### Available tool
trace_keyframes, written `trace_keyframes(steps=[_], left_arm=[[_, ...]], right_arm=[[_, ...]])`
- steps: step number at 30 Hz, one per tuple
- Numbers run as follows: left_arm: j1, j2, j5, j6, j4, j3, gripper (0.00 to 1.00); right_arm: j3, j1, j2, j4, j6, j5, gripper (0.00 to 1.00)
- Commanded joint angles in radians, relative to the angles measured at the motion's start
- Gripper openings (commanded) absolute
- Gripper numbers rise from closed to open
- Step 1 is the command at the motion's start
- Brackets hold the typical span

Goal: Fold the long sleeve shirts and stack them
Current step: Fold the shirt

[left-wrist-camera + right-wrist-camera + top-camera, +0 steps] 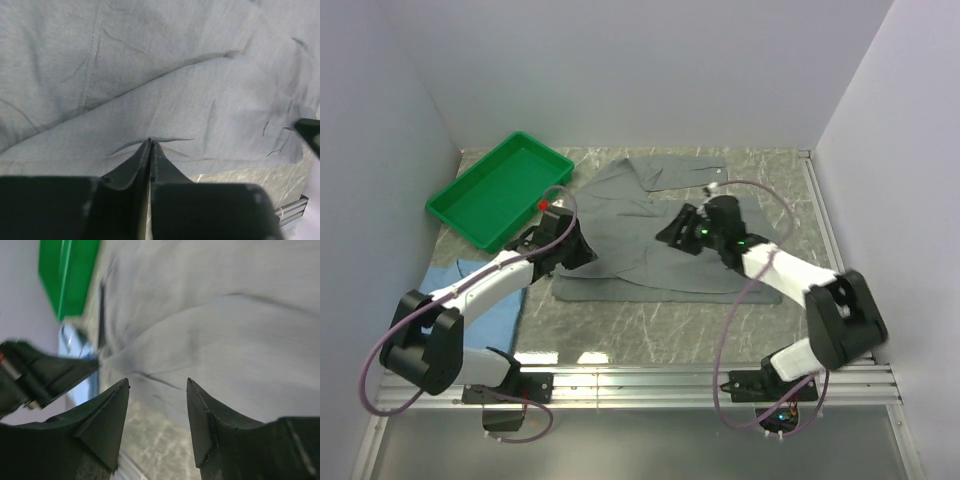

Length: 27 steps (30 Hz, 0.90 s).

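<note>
The grey long sleeve shirt [630,205] lies spread across the middle of the table, a sleeve folded over its top. My left gripper [582,252] sits at the shirt's left edge. In the left wrist view its fingers [151,142] are shut on nothing, above the grey cloth [175,75]. My right gripper [672,233] hovers over the shirt's middle, open, with nothing between its fingertips [158,385] and grey fabric [225,315] beneath. The light blue shirt [485,305] lies folded at the near left, partly under the left arm.
A green plastic tray [500,188] stands at the back left, close to the left wrist. White walls close in the table on three sides. A metal rail [650,380] runs along the near edge. The two grippers are near each other over the grey shirt.
</note>
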Motion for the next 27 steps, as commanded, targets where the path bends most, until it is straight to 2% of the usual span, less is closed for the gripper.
trace_keyframes(steps=[1,2,10,15,21,27], left_arm=[[-0.004,0.037,0.054,0.001,0.074,-0.012,0.06],[-0.004,0.047,0.053,-0.001,0.071,-0.024,0.01],[0.045,0.143,0.013,-0.029,0.097,-0.138,0.0],[0.098,0.183,0.05,-0.041,0.129,-0.181,0.01],[0.154,0.183,0.076,-0.05,0.125,-0.216,0.01],[0.189,0.139,0.102,-0.064,0.113,-0.268,0.0]], right_arm=[[0.102,0.081,0.164,0.227,0.063,-0.136,0.56],[0.138,0.12,0.2,0.278,0.076,-0.146,0.55],[0.322,0.25,0.531,0.425,0.172,-0.239,0.52],[0.385,0.293,0.639,0.45,0.197,-0.25,0.51],[0.386,0.27,0.735,0.465,0.214,-0.229,0.51],[0.3,0.169,0.745,0.533,0.238,-0.152,0.51]])
